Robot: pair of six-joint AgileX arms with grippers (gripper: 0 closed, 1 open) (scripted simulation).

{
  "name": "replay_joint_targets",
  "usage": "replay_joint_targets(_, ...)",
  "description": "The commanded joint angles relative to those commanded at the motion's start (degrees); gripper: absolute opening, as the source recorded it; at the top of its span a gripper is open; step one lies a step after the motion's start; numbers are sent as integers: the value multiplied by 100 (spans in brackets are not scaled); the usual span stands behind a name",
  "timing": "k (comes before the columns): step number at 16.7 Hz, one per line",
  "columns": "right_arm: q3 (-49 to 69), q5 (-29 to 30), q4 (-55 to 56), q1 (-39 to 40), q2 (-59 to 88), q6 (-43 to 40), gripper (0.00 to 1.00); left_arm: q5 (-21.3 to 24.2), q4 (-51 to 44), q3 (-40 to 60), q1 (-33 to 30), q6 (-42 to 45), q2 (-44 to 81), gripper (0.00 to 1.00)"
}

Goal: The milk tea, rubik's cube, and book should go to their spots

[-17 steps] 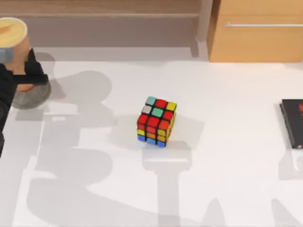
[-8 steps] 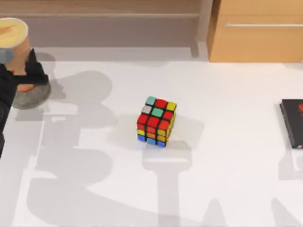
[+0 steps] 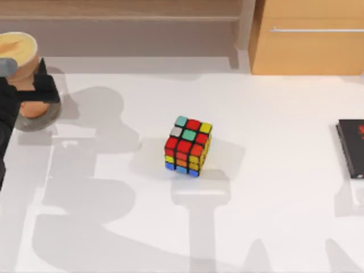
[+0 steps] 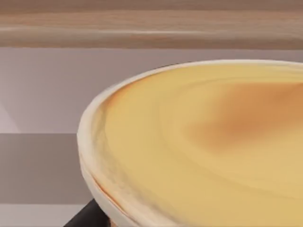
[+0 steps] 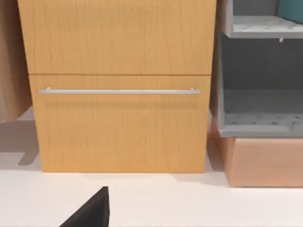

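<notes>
Fingers (image 3: 45, 85) of left gripper (image 3: 25, 94) apparently clamp one milk tea (image 3: 23, 62) — one rubik's cube (image 3: 187, 146) mid-table.

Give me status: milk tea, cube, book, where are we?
Nothing looks finished. In hand: the left gripper grips the milk tea at the table's left edge, over a round grey coaster; whether the cup touches it is unclear. Left: the rubik's cube sits untouched mid-table. A thin black book lies at the right edge, and a teal corner shows on a shelf.
</notes>
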Motion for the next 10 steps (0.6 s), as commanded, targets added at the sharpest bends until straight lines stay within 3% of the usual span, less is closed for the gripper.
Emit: replay_joint_targets(10,0,0,0,0,0,0,100,39,457,-721,49,4,-269,100)
